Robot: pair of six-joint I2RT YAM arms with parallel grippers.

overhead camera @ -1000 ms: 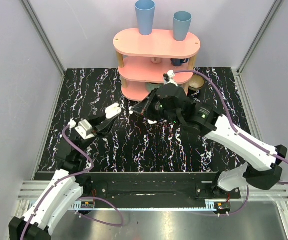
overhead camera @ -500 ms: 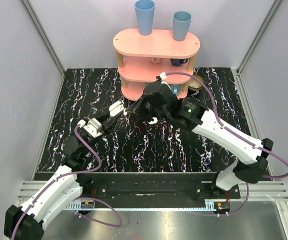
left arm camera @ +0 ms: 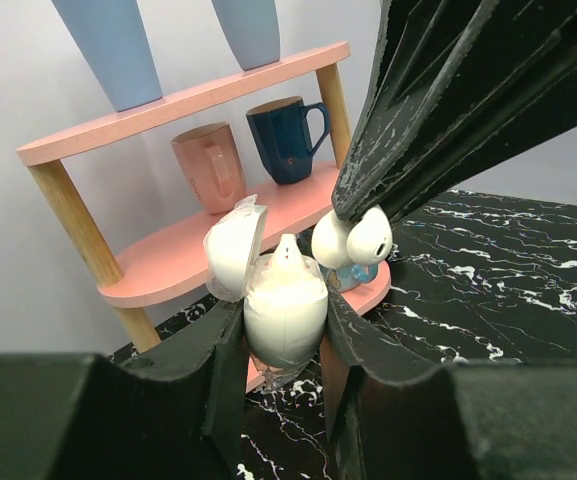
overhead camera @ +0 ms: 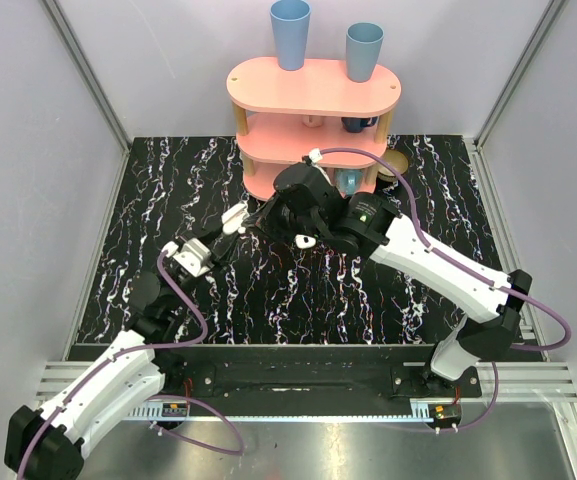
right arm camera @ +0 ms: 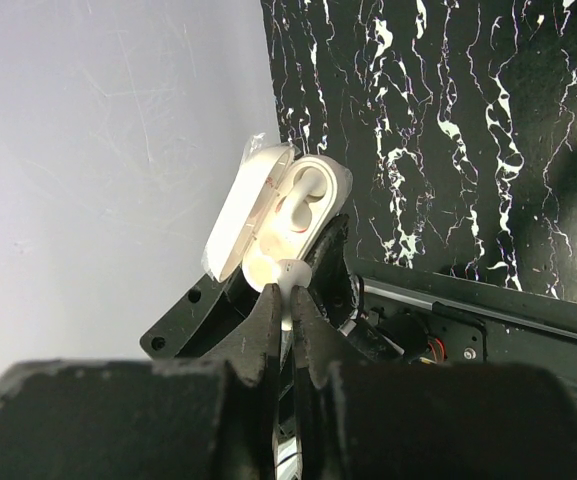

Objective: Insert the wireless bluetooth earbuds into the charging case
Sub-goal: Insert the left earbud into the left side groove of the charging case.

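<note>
Just near of the pink shelf [overhead camera: 313, 85], above the far middle of the black marbled table [overhead camera: 168, 190], the two grippers are facing each other tip to tip. The left gripper [left arm camera: 284, 352] is clamping the charging case [left arm camera: 284, 305] between its fingers, the lid standing open. The right gripper [right arm camera: 288, 300] is pinching a white earbud [right arm camera: 290, 272] in its closed tips, holding it right at the rim of the case's open mouth; contact cannot be told. Two blue cups [overhead camera: 290, 35] are standing on the shelf's top tier, with a pink mug [left arm camera: 213, 165] and a navy mug [left arm camera: 286, 140] sitting on the tier below.
</note>
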